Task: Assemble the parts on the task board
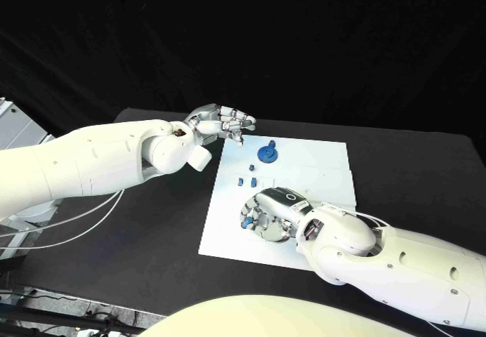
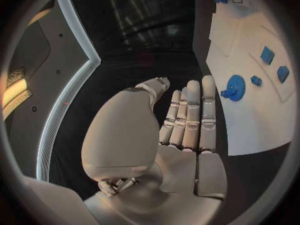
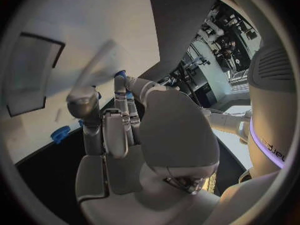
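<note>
White task board [image 1: 324,161] carries no legible writing; left robot hand [image 1: 222,123] empty, fingers extended; right robot hand [image 1: 272,210] pinches a blue part [image 1: 247,222].

The head view looks steeply down from above the black table [image 1: 121,232], with the task board [image 1: 304,165] mid-frame. The left wrist camera sits close behind the left hand [image 2: 181,135], facing along its fingers (the board [image 2: 250,95] at the frame's right). Both share the round blue part [image 1: 266,154] [image 2: 235,87].
</note>
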Motion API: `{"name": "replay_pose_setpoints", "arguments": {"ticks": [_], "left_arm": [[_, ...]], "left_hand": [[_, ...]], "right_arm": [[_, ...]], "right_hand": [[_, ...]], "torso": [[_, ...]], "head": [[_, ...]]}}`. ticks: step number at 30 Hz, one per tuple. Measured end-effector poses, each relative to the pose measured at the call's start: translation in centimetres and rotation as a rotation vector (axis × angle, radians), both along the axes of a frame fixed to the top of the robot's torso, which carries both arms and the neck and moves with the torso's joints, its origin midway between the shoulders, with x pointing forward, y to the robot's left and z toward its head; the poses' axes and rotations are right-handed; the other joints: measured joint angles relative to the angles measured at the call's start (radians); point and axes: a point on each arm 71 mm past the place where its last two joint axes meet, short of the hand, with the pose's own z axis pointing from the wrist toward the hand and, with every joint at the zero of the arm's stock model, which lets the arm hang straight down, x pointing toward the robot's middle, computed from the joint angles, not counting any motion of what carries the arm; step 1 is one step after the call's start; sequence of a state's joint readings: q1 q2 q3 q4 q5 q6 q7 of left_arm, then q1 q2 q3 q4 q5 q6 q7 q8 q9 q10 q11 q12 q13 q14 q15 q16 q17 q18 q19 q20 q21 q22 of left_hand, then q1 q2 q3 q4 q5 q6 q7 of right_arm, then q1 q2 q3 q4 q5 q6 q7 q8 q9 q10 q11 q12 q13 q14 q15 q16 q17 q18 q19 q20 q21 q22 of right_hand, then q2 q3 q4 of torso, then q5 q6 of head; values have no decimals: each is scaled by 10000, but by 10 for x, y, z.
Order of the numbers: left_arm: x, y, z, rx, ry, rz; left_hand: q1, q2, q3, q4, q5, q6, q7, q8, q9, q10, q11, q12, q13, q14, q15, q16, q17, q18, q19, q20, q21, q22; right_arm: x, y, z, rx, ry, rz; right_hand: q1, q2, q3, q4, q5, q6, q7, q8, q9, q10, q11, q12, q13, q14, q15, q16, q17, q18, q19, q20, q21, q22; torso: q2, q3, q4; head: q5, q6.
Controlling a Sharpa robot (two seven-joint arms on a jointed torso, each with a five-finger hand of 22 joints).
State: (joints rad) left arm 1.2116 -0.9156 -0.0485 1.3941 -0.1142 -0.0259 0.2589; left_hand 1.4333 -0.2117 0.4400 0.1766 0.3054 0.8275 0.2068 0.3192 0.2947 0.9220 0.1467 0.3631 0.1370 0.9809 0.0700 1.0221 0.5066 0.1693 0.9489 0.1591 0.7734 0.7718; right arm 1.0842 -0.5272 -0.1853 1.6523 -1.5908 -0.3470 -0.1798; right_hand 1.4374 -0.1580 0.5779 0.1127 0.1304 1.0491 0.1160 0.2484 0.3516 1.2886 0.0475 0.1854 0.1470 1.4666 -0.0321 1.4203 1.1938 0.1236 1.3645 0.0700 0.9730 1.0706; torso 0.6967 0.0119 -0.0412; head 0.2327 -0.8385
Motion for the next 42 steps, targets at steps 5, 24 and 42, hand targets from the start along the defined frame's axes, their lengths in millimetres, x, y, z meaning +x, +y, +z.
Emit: {"name": "replay_pose_setpoints", "arguments": {"ticks": [5,24,42], "left_arm": [[0,0,0,3,5,-1],[0,-1,0,-4,7,-20],[0,0,0,9,26,-14]], "left_hand": [[0,0,0,0,0,0,0,0,0,0,0,0,0,0,0,0,0,0,0,0,0,-1],[0,0,0,0,0,0,0,0,0,0,-1,0,0,0,0,0,-2,0,0,0,0,-2],[0,0,-28,28,0,0,0,0,-9,1,-1,0,0,0,0,0,5,0,0,0,0,6]], "right_arm": [[0,2,0,-86,-12,35],[3,1,-4,-332,151,48],[3,-16,-2,-44,337,-414]], "right_hand": [[-3,-3,3,-3,-14,-87,85,1,1,-95,91,-205,4,0,0,0,-45,0,-79,3,-120,-54],[-1033,-921,-552,361,-224,-803,260,-546,846,-740,260,-695,-32,-2,215,-38,-157,-1,-255,179,-572,-239],[-1000,-953,-969,554,-261,-1424,151,-1092,614,-211,18,-239,331,0,102,-38,-11,-1,-195,121,-550,-91]], "torso": [[0,-5,0],[-6,-11,0],[-4,14,-4]], "head": [[6,5],[2,4],[-36,58]]}}
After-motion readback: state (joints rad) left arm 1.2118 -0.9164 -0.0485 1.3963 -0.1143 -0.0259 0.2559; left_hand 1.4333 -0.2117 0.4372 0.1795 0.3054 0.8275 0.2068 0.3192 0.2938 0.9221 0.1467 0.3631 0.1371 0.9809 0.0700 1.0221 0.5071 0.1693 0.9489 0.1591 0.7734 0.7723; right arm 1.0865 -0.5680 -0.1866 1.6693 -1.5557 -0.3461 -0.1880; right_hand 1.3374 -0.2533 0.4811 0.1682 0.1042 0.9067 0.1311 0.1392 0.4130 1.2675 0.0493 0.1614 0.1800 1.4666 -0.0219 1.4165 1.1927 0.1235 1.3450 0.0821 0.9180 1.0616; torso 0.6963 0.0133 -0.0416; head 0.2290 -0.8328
